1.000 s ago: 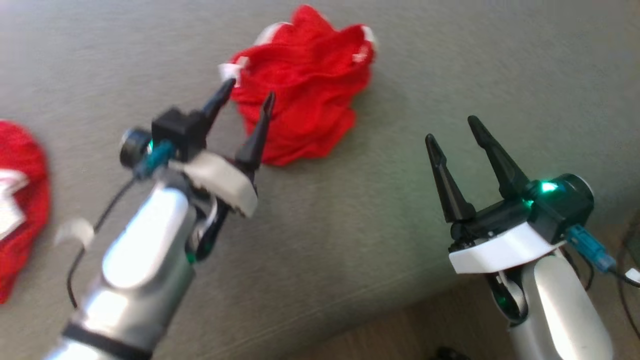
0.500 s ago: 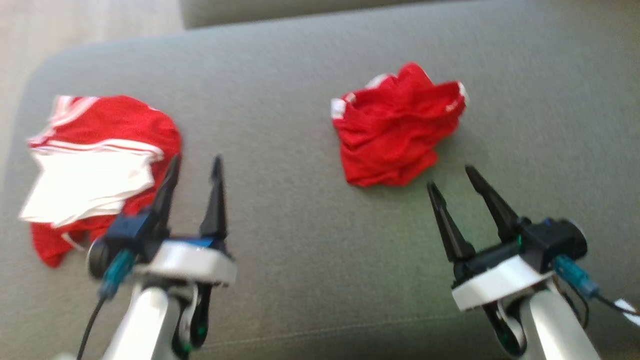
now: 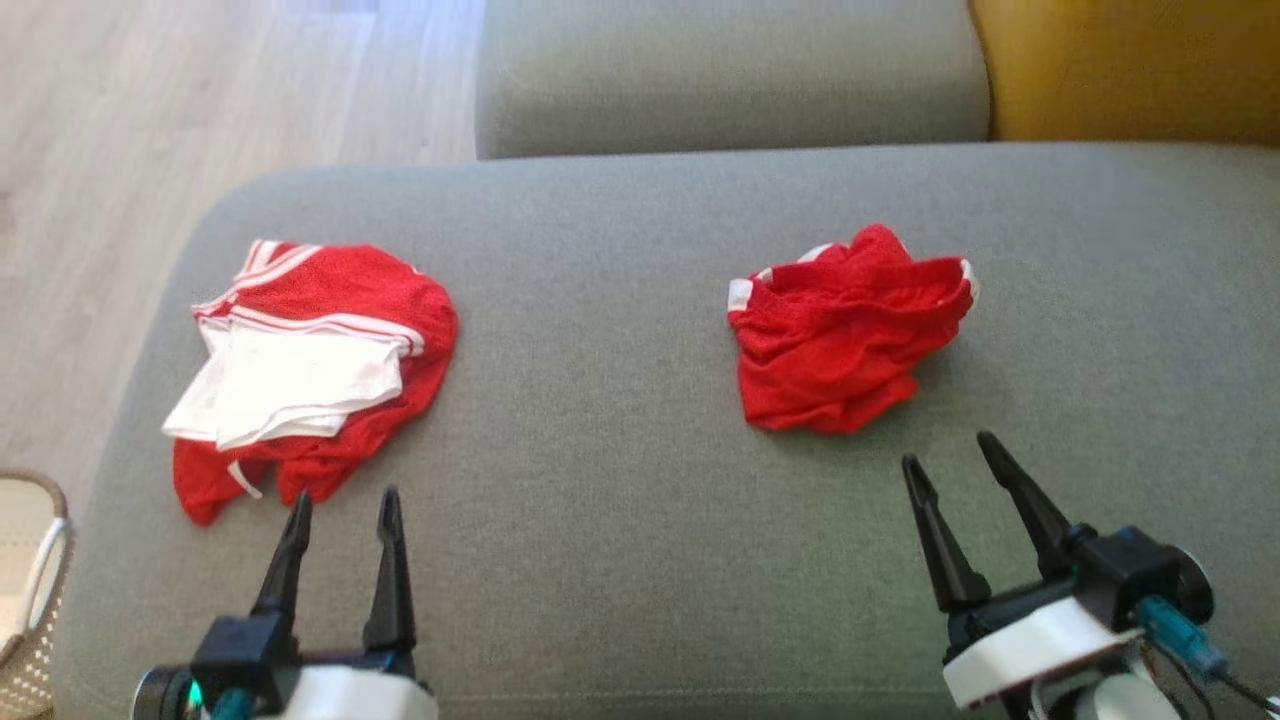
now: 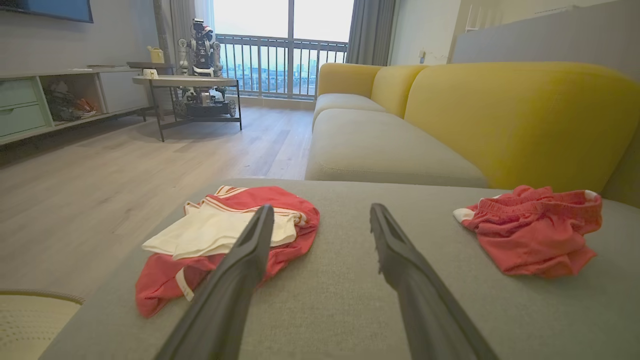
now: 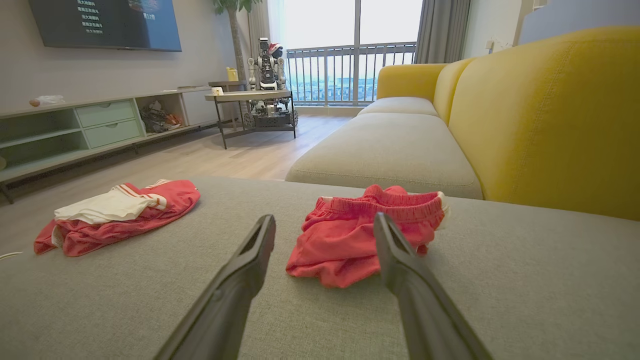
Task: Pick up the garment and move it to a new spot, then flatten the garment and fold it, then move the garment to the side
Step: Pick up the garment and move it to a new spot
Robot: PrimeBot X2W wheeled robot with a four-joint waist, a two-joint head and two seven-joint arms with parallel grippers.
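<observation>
A crumpled red garment (image 3: 845,340) with white trim lies on the grey sofa cushion (image 3: 620,520), right of centre. My right gripper (image 3: 947,449) is open and empty, its tips a short way in front of the garment's near edge. In the right wrist view the garment (image 5: 350,235) sits just beyond the open right gripper (image 5: 324,216). My left gripper (image 3: 345,495) is open and empty at the lower left, just in front of a folded red and white garment pile (image 3: 310,370). The left wrist view shows the left gripper (image 4: 321,207) between the pile (image 4: 225,235) and the crumpled garment (image 4: 535,235).
A second grey cushion (image 3: 720,70) and a yellow backrest (image 3: 1120,70) lie beyond. Wood floor (image 3: 150,150) runs along the cushion's left edge, with a woven basket (image 3: 25,580) at the lower left. A side table (image 5: 247,95) stands far off.
The head camera has swung, so the whole picture shifted. My left gripper has drawn back from beside the crumpled garment to the lower left. Both grippers stay open.
</observation>
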